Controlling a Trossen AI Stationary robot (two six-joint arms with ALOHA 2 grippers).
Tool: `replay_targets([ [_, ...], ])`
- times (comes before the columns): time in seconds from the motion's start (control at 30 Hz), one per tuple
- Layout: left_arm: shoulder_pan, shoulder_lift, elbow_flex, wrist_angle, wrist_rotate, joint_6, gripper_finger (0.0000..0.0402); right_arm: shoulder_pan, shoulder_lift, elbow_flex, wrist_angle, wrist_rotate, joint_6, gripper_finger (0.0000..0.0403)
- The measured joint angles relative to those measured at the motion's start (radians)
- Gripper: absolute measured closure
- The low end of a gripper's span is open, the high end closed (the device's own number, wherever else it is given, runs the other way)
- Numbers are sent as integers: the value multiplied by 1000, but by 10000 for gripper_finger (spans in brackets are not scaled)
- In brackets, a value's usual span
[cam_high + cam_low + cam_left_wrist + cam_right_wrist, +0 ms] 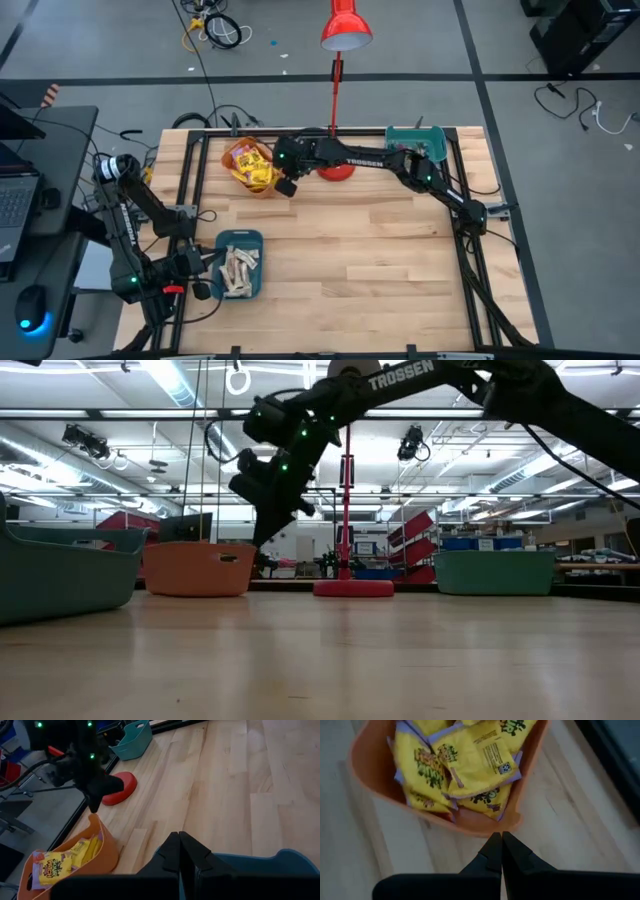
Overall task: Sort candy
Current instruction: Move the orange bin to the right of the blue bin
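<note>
Yellow square candy packets (pixel 465 762) piled in orange plastic bin (pixel 247 167), upper centre-left of high view. Right gripper (pixel 501 842) fingers pressed together, empty, poised just beside bin rim. Left gripper (pixel 179 851) likewise closed, over blue bin (pixel 239 264) w/ pale beige bars (pixel 238 270), lower left.

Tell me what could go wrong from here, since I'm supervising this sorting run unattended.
1. The right gripper, shut and empty, hangs just outside the orange bin; moving toward the bin it could hit the rim and shove it.
2. The yellow packets are heaped up to the rim, so a nudge may spill some.
3. The right arm reaches past the red lamp and could knock it.
</note>
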Motion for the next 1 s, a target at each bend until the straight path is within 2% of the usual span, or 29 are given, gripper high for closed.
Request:
replay_targets([
  [0.07,0,0,0,1,0,0,402,10,-15,-1,8,41,-32,403],
  [0.13,0,0,0,1,0,0,402,9,-35,-1,56,24,-83,403],
  [0.27,0,0,0,1,0,0,402,2,-47,2,118,-151,-141,403],
  [0.33,0,0,0,2,0,0,402,4,-42,-3,103,-182,-147,403],
  [1.0,0,0,0,28,-1,0,402,15,-40,-118,164,-176,-109,403],
])
